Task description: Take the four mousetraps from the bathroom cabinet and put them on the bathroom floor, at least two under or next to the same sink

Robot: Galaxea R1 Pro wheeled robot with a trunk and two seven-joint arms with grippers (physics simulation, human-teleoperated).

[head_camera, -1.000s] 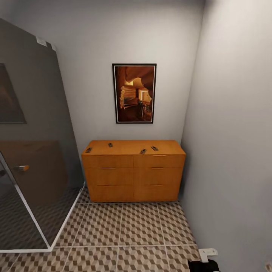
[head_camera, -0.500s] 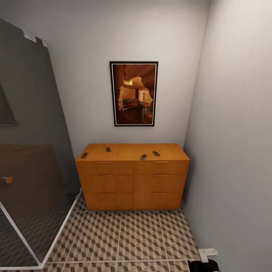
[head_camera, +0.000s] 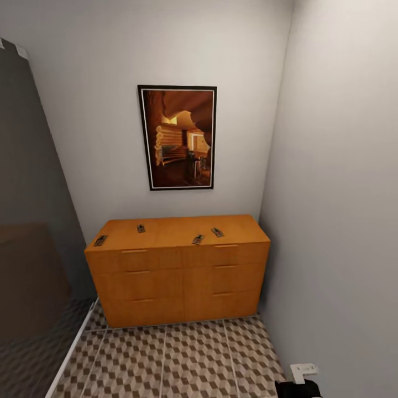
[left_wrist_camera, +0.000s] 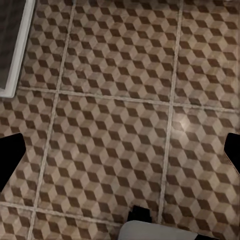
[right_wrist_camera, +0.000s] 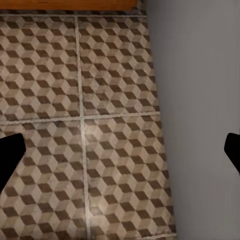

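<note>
- All four mousetraps sit on top of the cabinet (head_camera: pixel 177 265): trap one (head_camera: pixel 100 240) at the left edge, trap two (head_camera: pixel 141 228) further back, trap three (head_camera: pixel 197 239) near the front middle, trap four (head_camera: pixel 217 232) just right of it.
- Cabinet stands against the back wall under a framed picture (head_camera: pixel 178 137), with the right wall (head_camera: pixel 342 193) close by.
- Floor (head_camera: pixel 188 359) in front has the cube-pattern tiles.
- Left gripper (left_wrist_camera: pixel 120 152) is spread wide, fingertips at the frame edges, nothing between them, tiles below.
- Right gripper (right_wrist_camera: pixel 120 150) is spread too, over tiles beside the wall.
</note>
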